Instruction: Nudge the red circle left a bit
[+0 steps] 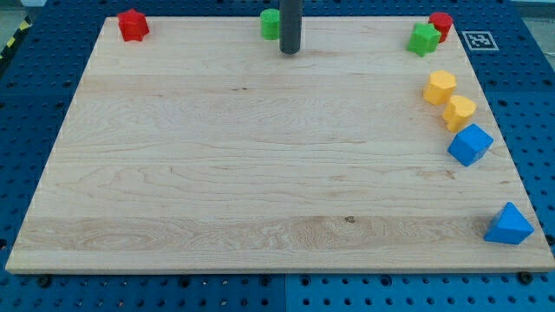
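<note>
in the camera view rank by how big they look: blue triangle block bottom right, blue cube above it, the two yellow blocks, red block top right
1. Blue triangle block and blue cube: look alike in size, and both lie nearer the view's bottom, which may enlarge them.
2. Two yellow blocks: look alike.
3. Red block: smallest, partly hidden by the green block.

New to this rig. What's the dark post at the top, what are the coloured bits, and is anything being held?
One camera looks down at a wooden board on a blue pegboard bench. The dark post is the arm's rod; my tip only pushes, so nothing is held. It sits near the view's top edge, just right of a green block. Top left is a red block. Top right, the red circle touches a green star-like block. Down the view's right edge lie two yellow blocks, a blue cube-like block and a blue triangular block.
</note>
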Robot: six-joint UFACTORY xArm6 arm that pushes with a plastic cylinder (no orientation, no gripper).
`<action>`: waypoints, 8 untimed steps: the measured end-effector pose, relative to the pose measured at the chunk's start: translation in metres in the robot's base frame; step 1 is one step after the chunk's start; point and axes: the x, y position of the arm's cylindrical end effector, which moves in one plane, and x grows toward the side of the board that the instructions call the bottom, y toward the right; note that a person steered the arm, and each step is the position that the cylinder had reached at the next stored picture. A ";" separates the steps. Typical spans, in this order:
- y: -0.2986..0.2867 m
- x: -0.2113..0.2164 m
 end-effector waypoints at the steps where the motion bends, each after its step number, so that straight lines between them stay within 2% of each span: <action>1: 0.035 0.011; 2: 0.082 0.032; 4: 0.171 0.038; 6: 0.260 0.062; 8: 0.271 0.064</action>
